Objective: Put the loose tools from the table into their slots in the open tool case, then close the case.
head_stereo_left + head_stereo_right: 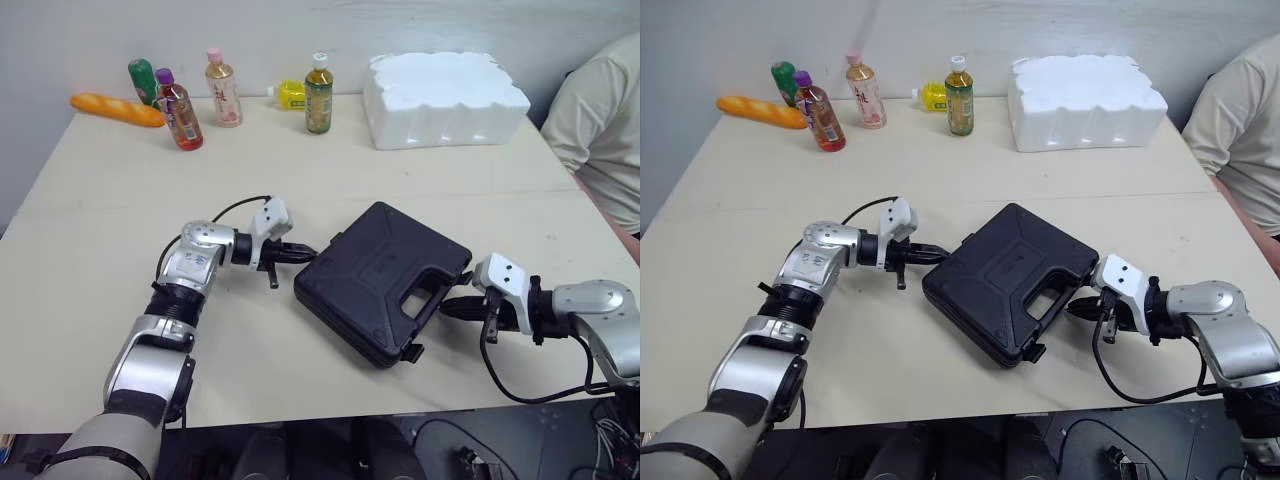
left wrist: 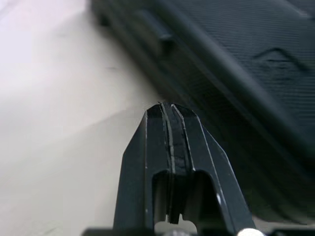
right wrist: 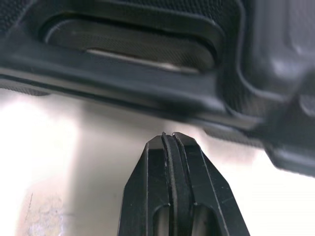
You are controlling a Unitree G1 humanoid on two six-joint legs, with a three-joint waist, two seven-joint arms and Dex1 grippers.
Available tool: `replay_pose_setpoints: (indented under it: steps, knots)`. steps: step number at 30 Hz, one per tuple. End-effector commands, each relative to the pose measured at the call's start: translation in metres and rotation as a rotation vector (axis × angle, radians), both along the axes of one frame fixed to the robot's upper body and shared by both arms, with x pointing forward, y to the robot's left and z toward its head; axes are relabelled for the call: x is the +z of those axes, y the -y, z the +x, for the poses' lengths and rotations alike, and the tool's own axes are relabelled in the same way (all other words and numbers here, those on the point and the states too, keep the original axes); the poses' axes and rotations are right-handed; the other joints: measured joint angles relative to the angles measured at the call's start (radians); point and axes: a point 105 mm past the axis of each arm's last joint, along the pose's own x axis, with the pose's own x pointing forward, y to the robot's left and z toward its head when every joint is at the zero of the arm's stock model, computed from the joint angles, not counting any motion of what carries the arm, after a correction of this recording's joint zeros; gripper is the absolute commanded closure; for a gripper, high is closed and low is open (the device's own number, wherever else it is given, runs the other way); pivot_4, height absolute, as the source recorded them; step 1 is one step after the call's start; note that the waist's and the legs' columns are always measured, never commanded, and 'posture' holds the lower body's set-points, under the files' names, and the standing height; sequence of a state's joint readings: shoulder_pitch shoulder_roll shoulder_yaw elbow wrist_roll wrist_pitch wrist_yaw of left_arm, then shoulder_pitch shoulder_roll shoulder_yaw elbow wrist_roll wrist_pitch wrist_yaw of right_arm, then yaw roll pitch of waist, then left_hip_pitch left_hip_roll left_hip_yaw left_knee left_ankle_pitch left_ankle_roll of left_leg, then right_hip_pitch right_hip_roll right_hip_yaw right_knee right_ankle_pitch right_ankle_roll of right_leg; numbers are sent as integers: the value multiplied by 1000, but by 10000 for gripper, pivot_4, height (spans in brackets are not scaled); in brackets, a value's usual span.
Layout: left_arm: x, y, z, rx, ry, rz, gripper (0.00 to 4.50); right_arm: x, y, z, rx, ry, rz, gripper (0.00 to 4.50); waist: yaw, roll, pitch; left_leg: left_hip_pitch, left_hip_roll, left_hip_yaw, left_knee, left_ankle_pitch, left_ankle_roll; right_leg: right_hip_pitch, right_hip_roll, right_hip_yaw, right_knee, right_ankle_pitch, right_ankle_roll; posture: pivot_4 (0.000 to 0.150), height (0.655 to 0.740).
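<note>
A black plastic tool case [image 1: 385, 280] lies closed and flat in the middle of the table, turned at an angle, its handle [image 1: 428, 292] toward the right. My left gripper [image 1: 306, 253] is shut with nothing in it, its tip just short of the case's left corner. My right gripper [image 1: 450, 307] is shut and empty too, pointing at the handle side. The left wrist view has the shut fingers [image 2: 172, 128] beside the case's edge [image 2: 206, 73]. The right wrist view has the shut fingers [image 3: 172, 157] just below the handle opening [image 3: 133, 42].
Several drink bottles [image 1: 222, 90] and a bread loaf [image 1: 118, 108] stand along the far edge of the table. A white foam block [image 1: 442, 98] sits at the back right. A person in a light shirt [image 1: 605, 130] sits at the right side.
</note>
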State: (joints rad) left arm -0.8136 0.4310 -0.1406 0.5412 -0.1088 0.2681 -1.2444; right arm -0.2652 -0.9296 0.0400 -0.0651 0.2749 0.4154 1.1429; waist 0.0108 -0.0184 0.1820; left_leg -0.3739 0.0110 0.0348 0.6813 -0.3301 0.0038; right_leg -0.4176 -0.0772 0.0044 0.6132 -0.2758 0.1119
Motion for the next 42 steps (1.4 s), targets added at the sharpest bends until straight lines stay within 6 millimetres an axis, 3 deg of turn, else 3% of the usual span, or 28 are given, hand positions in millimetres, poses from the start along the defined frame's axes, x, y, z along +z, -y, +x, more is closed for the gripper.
replay_pose_setpoints:
  steps: [1, 4, 7, 12, 15, 18, 21, 25, 30, 36, 42]
  knots:
    - [5, 7, -34, -202, -30, 5, 44922, 16, -29, -5, 119, 68, 12, 44660, -7, 0, 0, 0, 0, 0, 0, 0, 0, 0, 0, 0, 0, 0, 0, 1500, 7383]
    - [7, 1, -44, -234, -51, 12, 44922, 16, -43, -11, 157, 65, 13, 44660, -14, 0, 0, 0, 1, 0, 0, 0, -1, -1, 0, 1, 0, 0, 0, 1500, 7383]
    - [8, -2, -41, -200, -33, 27, 44922, 16, -44, -12, 147, 60, 6, 44660, -12, 0, 0, 0, 1, 0, 0, -2, 2, -1, 0, 1, 1, 0, 0, 1500, 7383]
    - [25, -8, -20, -108, 35, 23, 44922, 14, -11, -17, 58, 42, -75, 44660, 6, 1, 0, -1, 0, 0, 1, -3, 5, -1, -2, 1, 1, 0, 0, 1500, 7383]
    - [49, 2, -14, -122, 61, -30, 44922, 21, 8, -18, -16, 50, -89, 44660, 15, 0, 0, -1, -1, 0, 2, -3, 6, -1, -2, 1, 0, 0, 0, 1500, 7383]
    - [80, 29, -16, -197, 65, -134, 44922, 28, 24, -9, -137, 106, -102, 44660, 14, 0, 0, -1, -2, 1, 2, -3, 6, 0, -1, 1, 0, 1, 1, 1500, 7383]
    - [93, 60, -9, -195, 98, -183, 44922, 33, 32, -1, -217, 134, -82, 44660, 14, 0, 0, -1, -2, 1, 2, -3, 6, 0, -1, 1, 0, 1, 1, 1500, 7383]
    - [83, 97, 13, -95, 134, -154, 44922, 35, 42, 16, -345, 169, -62, 44660, 12, 0, 0, -1, -8, 1, 2, -3, 6, 0, -1, 2, -1, 1, 2, 1500, 7383]
    - [57, 121, 10, -134, 119, -67, 44922, 34, 40, 27, -396, 182, -22, 44660, 3, 1, 0, -1, -7, 2, 1, -2, 4, -2, 0, 3, 0, 1, 2, 1500, 7383]
    - [9, 118, 3, -193, 154, 165, 44922, 39, 22, 32, -393, 189, 62, 44660, 8, 1, 0, -2, -8, 2, 1, 0, 1, -3, -1, 4, 0, 1, 2, 1500, 7383]
    - [-15, 109, 7, -195, 255, 279, 44922, 42, 13, 35, -392, 190, 105, 44660, 13, 1, 0, 1, -8, 2, 1, -2, 3, -1, -1, 4, -2, 1, 2, 1500, 7383]
